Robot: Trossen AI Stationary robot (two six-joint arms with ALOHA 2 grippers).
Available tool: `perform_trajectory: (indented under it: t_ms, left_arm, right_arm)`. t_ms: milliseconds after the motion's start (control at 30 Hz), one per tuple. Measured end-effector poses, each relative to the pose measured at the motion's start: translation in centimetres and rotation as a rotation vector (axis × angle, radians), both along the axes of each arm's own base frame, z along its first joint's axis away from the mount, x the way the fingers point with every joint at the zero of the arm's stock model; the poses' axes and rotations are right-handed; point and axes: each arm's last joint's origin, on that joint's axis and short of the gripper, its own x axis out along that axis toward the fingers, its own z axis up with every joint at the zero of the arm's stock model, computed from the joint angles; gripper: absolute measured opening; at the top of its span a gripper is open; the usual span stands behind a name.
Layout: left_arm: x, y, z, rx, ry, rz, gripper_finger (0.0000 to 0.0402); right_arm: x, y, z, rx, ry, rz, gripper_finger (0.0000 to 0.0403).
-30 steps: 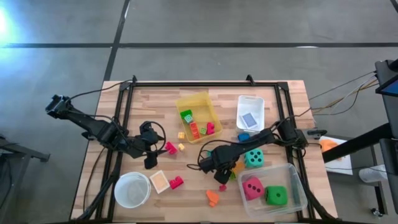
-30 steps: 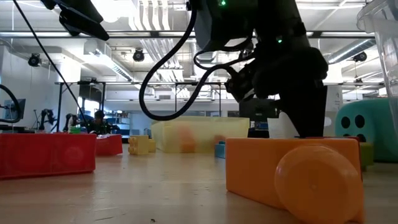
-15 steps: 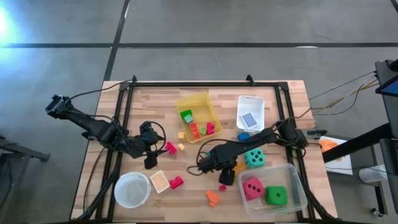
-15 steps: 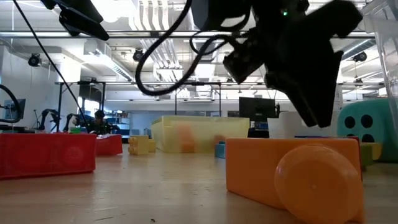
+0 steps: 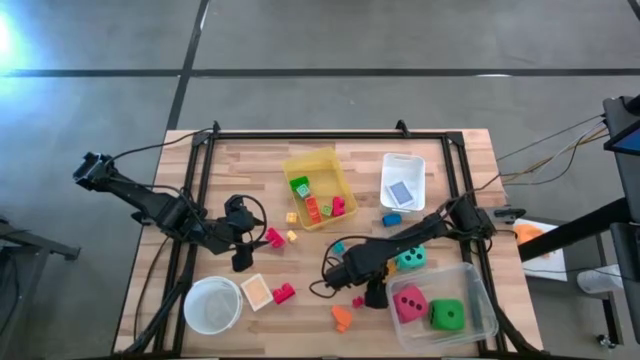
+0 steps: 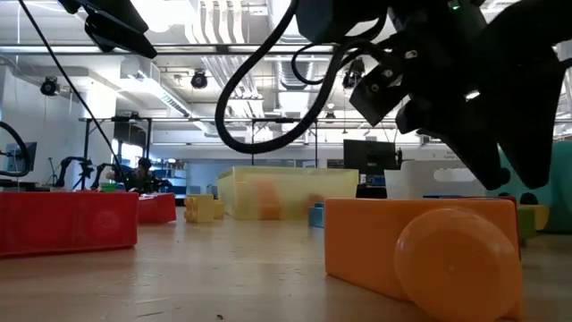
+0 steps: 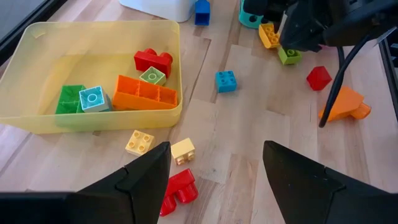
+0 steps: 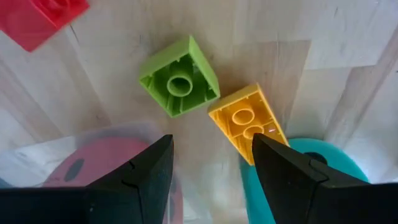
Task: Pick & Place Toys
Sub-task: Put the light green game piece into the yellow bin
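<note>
My right gripper (image 5: 375, 293) (image 8: 211, 142) hangs open, pointing down over a green block (image 8: 179, 85) and a yellow block (image 8: 247, 121) that lie on the wood. They lie between the teal die (image 5: 408, 257) and the clear bin (image 5: 470, 285). That bin holds a pink-red die (image 5: 406, 302) and a green die (image 5: 445, 315). My left gripper (image 5: 240, 262) (image 7: 216, 149) waits open at the table's left, above a red block (image 7: 177, 190) and two small yellow blocks (image 7: 139, 142). More blocks lie in the yellow bin (image 5: 300, 160).
A white bowl (image 5: 212, 305) stands at the near left and a white bin (image 5: 388, 165) at the far right. An orange piece (image 5: 342, 318), a red block (image 5: 284, 293), a pink block (image 5: 272, 238) and blue blocks (image 5: 391, 219) lie loose on the wood.
My right gripper has gone a little toward the table's near right corner and has risen, rolling about its own pointing line. It now hangs beside the clear bin's left wall. The clear bin and its dice have shifted a little to the right.
</note>
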Motion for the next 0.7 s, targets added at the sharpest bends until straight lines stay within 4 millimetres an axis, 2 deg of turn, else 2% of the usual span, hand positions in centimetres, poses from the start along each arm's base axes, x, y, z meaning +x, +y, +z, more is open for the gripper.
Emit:
perform_trajectory:
  t_ms: [233,700]
  left_arm:
    - [0.00,0.00,0.00,0.000,0.000,0.001,0.0258]
    - [0.00,0.00,0.00,-0.001,0.000,0.000,0.0258]
  right_arm:
    - [-0.01,0.20,-0.33,-0.036,-0.047,0.159,0.0209]
    - [0.21,0.68,-0.79,0.032,-0.087,0.279,0.0209]
